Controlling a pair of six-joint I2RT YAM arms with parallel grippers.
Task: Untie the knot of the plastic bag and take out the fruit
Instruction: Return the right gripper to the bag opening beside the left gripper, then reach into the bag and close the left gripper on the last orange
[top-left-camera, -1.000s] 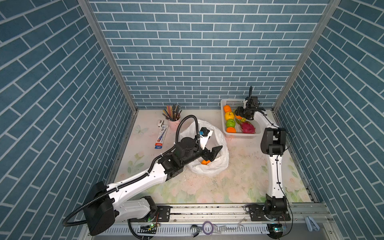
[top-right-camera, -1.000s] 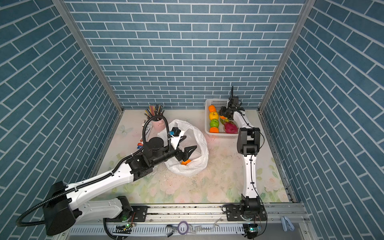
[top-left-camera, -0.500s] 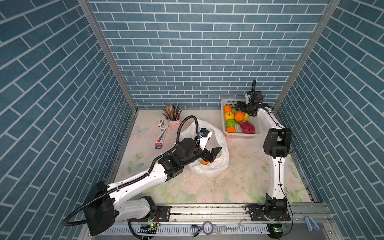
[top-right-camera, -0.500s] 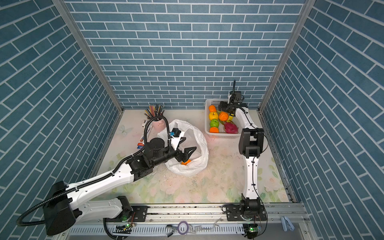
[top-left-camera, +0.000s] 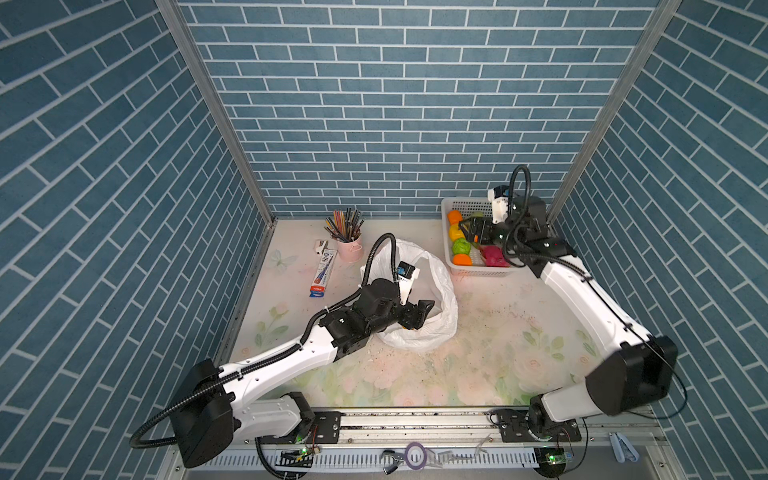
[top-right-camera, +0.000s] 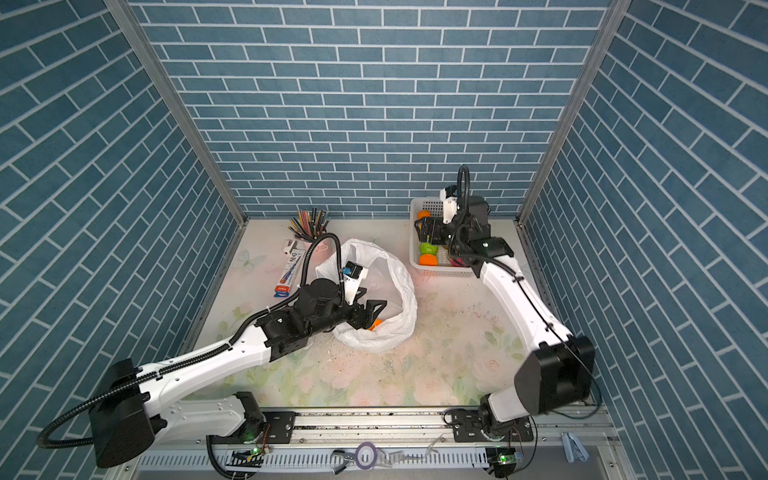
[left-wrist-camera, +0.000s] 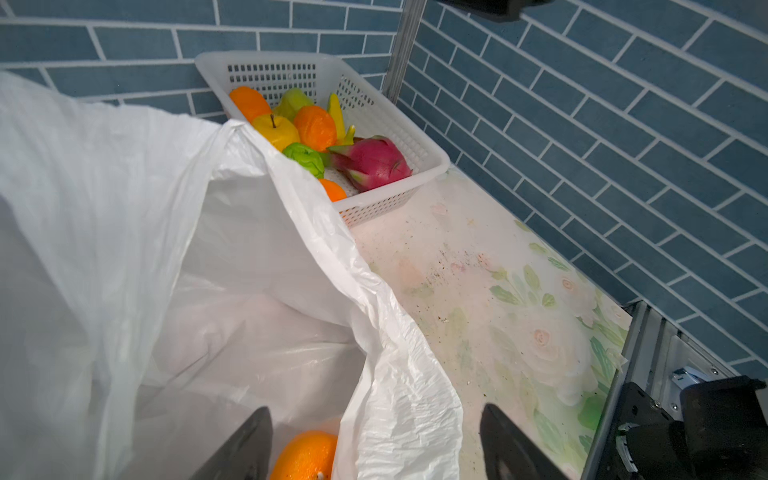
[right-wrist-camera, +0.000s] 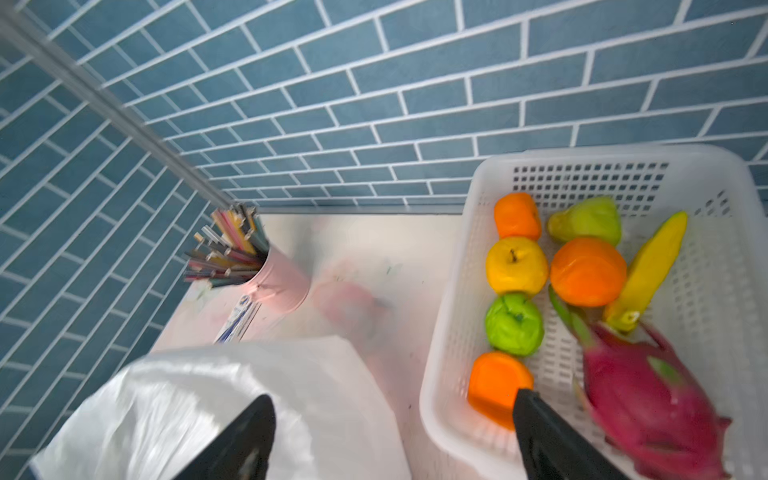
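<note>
near the front of the pale floral table (top-left-camera: 498, 332), the left tool (top-left-camera: 419, 314) is reaching into the gaping mouth of the thin, crinkly white plastic bag (top-left-camera: 442, 291). its two black fingers (left-wrist-camera: 245, 449) are standing wide apart and gripping nothing.

a single glossy toy orange (left-wrist-camera: 305, 455), the only fruit showing in the bag, is lying on the bag's floor just below and ahead of that tool. it is sitting between the fingers but closer to one of them, and the bag's loose rim is drooping into the same gap beside it. being round, it is offering no long axis to line up on. what is counting is that it is lying low at the near end of the bag, on the left arm's side. the coming grasp is probably calling for a short drop and a close that is missing the film.

no knot is showing anywhere on the bag, so the untying is looking done.

farther back, in the right rear corner, the white perforated plastic basket (top-left-camera: 478, 272) is holding more fruit, among it a pink dragon fruit (right-wrist-camera: 648, 395) and a yellow apple (right-wrist-camera: 516, 266). the right tool (top-left-camera: 469, 232) is hanging over the basket, spread and empty, well apart from the bag. this is leaving the left arm clearly nearer the orange.

toward the back wall, a pink cup of coloured pencils (top-left-camera: 349, 251) is standing near the bag.
</note>
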